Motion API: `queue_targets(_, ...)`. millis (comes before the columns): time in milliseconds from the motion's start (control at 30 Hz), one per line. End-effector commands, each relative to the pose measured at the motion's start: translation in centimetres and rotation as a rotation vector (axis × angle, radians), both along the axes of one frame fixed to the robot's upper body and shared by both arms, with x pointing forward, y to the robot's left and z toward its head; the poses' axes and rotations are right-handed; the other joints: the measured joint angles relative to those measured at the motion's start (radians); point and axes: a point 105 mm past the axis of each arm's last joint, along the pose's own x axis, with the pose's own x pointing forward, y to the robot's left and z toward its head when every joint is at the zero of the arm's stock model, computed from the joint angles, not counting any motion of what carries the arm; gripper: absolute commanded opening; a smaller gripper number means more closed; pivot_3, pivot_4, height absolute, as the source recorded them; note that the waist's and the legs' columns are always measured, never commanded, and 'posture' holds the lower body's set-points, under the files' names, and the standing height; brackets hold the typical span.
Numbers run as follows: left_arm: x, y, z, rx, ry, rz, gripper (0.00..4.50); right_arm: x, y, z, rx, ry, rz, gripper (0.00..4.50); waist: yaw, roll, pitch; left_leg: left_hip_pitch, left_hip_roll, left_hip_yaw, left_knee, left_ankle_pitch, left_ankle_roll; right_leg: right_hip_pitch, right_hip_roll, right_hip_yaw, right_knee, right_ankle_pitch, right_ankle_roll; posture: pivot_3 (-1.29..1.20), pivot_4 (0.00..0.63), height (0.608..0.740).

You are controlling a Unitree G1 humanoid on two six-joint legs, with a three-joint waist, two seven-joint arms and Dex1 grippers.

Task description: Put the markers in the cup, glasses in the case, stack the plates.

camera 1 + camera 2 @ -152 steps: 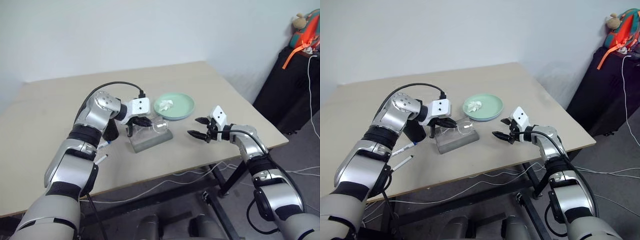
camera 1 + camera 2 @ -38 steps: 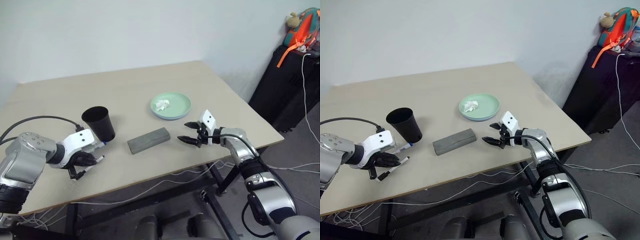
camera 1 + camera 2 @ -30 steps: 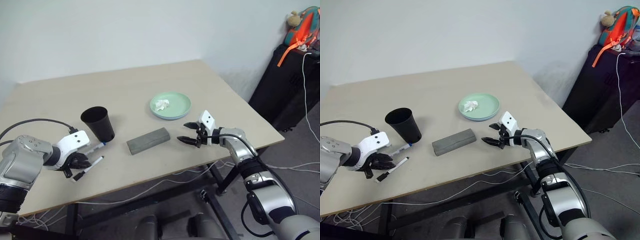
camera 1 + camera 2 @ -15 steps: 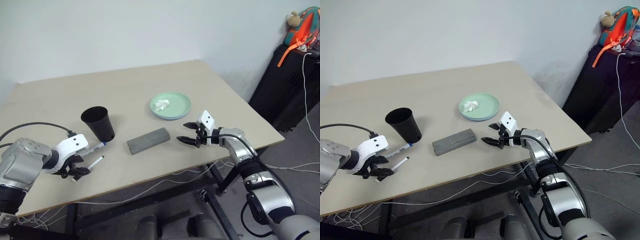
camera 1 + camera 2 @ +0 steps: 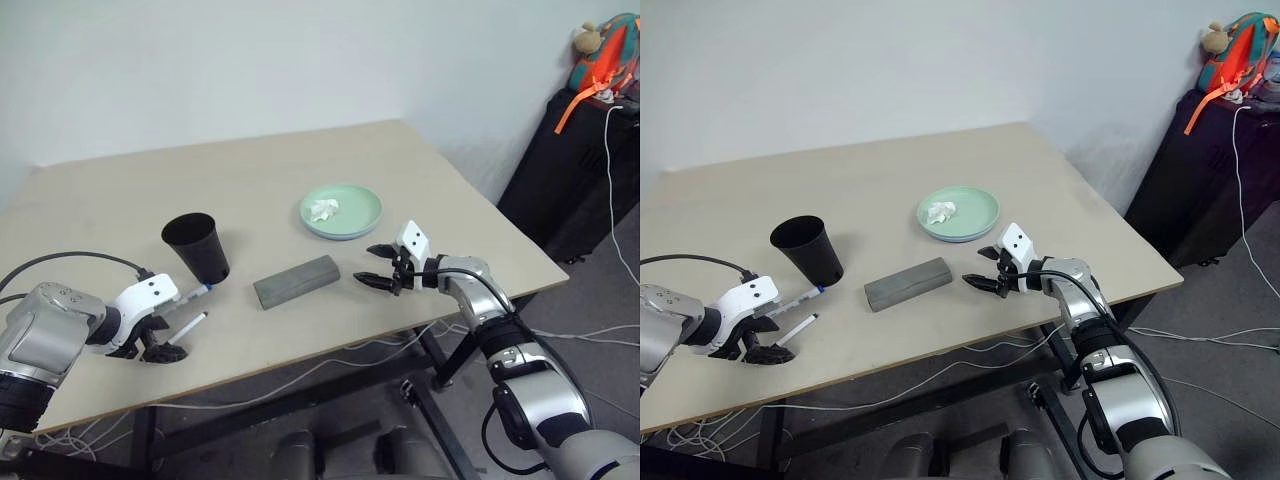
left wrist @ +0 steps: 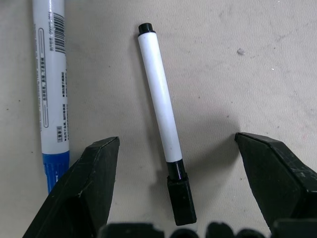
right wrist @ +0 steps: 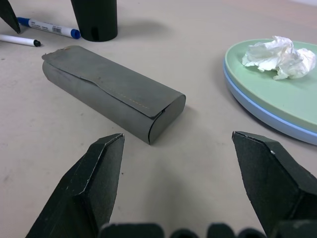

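Observation:
Two markers lie near the table's front left: the dark-capped marker (image 6: 163, 129) sits between the spread fingers of my open left gripper (image 5: 150, 348), which points down over its capped end. The blue-capped marker (image 6: 49, 89) lies beside it, outside the fingers. The black cup (image 5: 197, 247) stands upright just behind them. The grey case (image 5: 296, 281) lies closed mid-table. The glasses are out of view. A mint plate rests on a light blue plate (image 7: 257, 111) at the back. My right gripper (image 5: 378, 279) hovers open, empty, right of the case.
A crumpled white tissue (image 5: 323, 209) lies on the mint plate. The table's front edge runs close below my left gripper. A dark cabinet (image 5: 580, 170) with an orange bag stands off to the right, beyond the table.
Five seconds ago my left gripper was at the glasses on the open case; now the case is closed. Within the last second the left fingers opened wide over the dark-capped marker. Right arm unchanged.

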Motion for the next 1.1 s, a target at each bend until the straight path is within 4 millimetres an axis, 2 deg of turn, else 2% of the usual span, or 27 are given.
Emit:
queue_targets(33, -0.3, -0.1, -1.0, 0.013, 0.025, 0.0, 3.96, 0.3, 0.4, 1.4, 0.018, -0.055, 0.01, 3.79, 0.0, 0.001, 0.0, 0.0, 0.0, 0.0, 0.0, 0.0, 0.0, 0.0, 0.0, 0.0, 0.0, 0.0, 0.0, 0.0, 0.0, 0.74)
queue_targets(167, -0.3, -0.3, -1.2, 0.007, 0.028, -0.001, 3.09, 0.3, 0.4, 1.4, 0.019, -0.054, 0.008, 3.79, 0.001, 0.004, -0.002, 0.001, 0.0, 0.0, 0.0, 0.0, 0.0, 0.001, 0.0, 0.0, 0.0, 0.0, 0.0, 0.0, 0.0, 0.74)
queue_targets(467, 0.0, 0.4, -0.7, 0.004, 0.011, 0.018, 0.08, 0.3, 0.3, 1.3, 0.018, -0.052, 0.003, 3.79, 0.0, 0.006, -0.002, 0.003, 0.0, -0.005, -0.003, 0.001, -0.001, 0.0, 0.001, -0.003, 0.001, 0.005, -0.008, 0.0, 0.0, 0.74)
queue_targets(667, 0.8, 0.1, 0.1, -0.001, -0.053, -0.024, 0.03, 0.3, 0.4, 1.3, 0.017, -0.052, 0.006, 3.79, 0.0, 0.006, -0.002, 0.005, 0.0, -0.007, -0.005, 0.001, -0.001, 0.0, 0.001, -0.005, 0.001, 0.006, -0.009, 0.0, 0.0, 0.74)
queue_targets(767, 1.6, -1.6, 1.4, -0.079, -0.118, -0.073, 0.03, 0.3, 0.4, 1.3, 0.015, -0.053, 0.008, 3.79, 0.001, 0.006, -0.002, 0.005, 0.0, -0.008, -0.005, 0.001, -0.001, -0.001, 0.001, -0.005, 0.0, 0.006, -0.009, 0.0, 0.0, 0.74)
queue_targets(900, 1.6, -4.7, 3.5, -0.221, -0.175, -0.17, 0.03, 0.3, 0.3, 1.3, 0.013, -0.053, 0.009, 3.79, 0.0, 0.004, -0.002, 0.003, 0.0, -0.008, -0.004, 0.002, -0.003, -0.001, 0.0, -0.005, -0.001, 0.006, -0.009, 0.0, 0.0, 0.74)
queue_targets(1100, 3.2, -8.3, 7.9, -0.398, -0.382, -0.256, 0.03, 0.4, 0.2, 1.4, 0.007, -0.055, 0.013, 3.79, 0.0, 0.003, -0.002, 0.001, -0.001, -0.007, 0.0, 0.002, -0.003, 0.0, 0.001, -0.002, -0.002, 0.007, -0.007, 0.0, 0.0, 0.74)
